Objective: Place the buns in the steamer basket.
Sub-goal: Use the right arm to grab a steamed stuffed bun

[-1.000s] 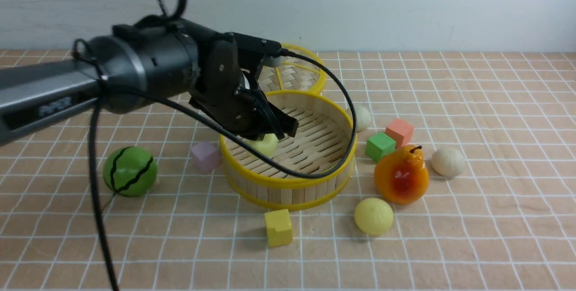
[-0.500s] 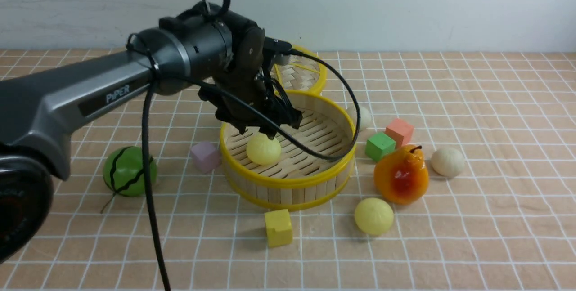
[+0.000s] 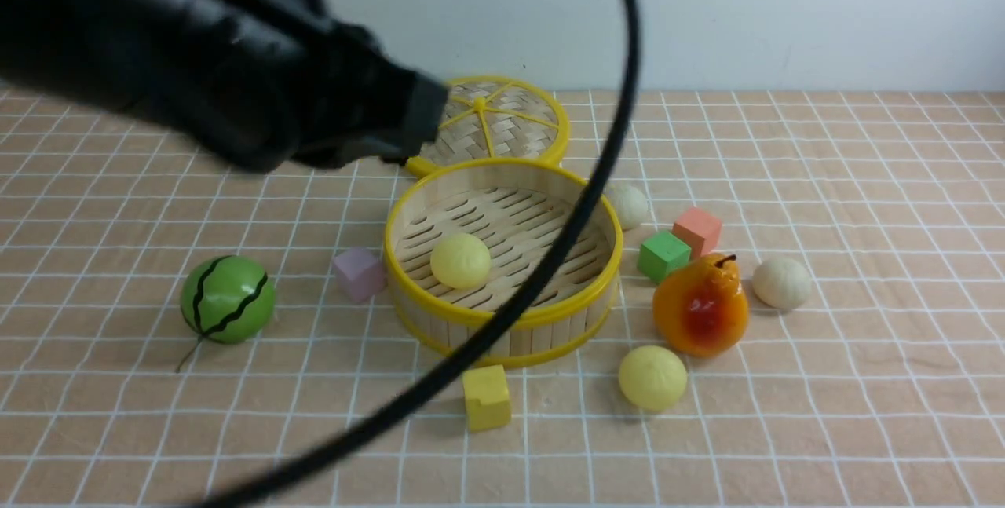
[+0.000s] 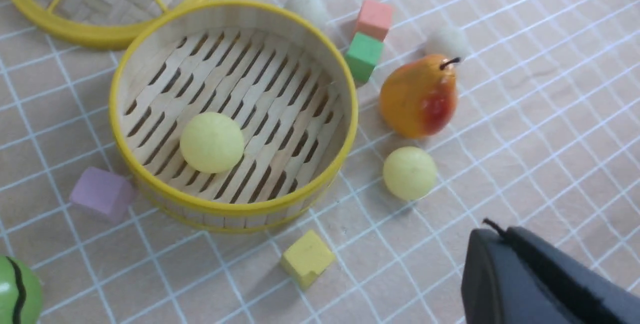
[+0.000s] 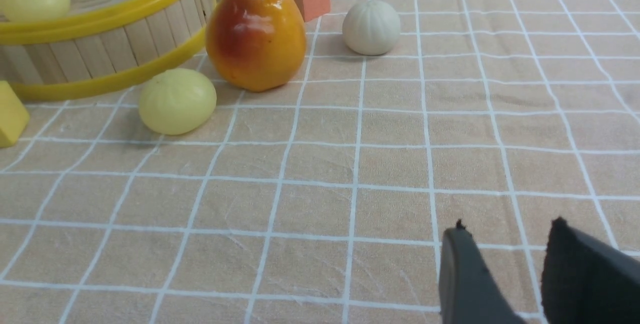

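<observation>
**One bun in the basket, three out on the cloth**

Closest to the robot, the right gripper [image 5: 507, 224] hangs low over the checked cloth [image 5: 350, 194]. Its two dark fingers are spread apart, and nothing is between them. The left gripper [image 4: 492, 231] is up above the cloth. Its fingers are pressed together, and they hold nothing. In the front view the left arm [image 3: 220, 60] is a big black blur on the left side. Its black cable [image 3: 550, 257] runs across in front of the basket.

On the cloth, a yellow cube [image 3: 487, 396] sits nearest. To its right lies the loose yellow bun [image 3: 652, 377]. Just behind that bun stands an orange pear [image 3: 700, 304]. Far off to the left is a green striped ball [image 3: 228, 298].

The steamer basket [image 3: 565, 319] is in the middle. The yellow bun inside [image 3: 460, 260] lies on the slats, toward the left wall. A purple cube [image 3: 359, 273] sits just beside the basket on its left. On the right, a green cube [image 3: 663, 254] and a pink cube [image 3: 697, 230] sit side by side. The white bun by the pear [image 3: 781, 282] lies to the right of the fruit. The other white bun [image 3: 628, 204] rests just beside the basket's far right wall.

Farthest back, a flat woven lid [image 3: 502, 119] lies behind the basket.
</observation>
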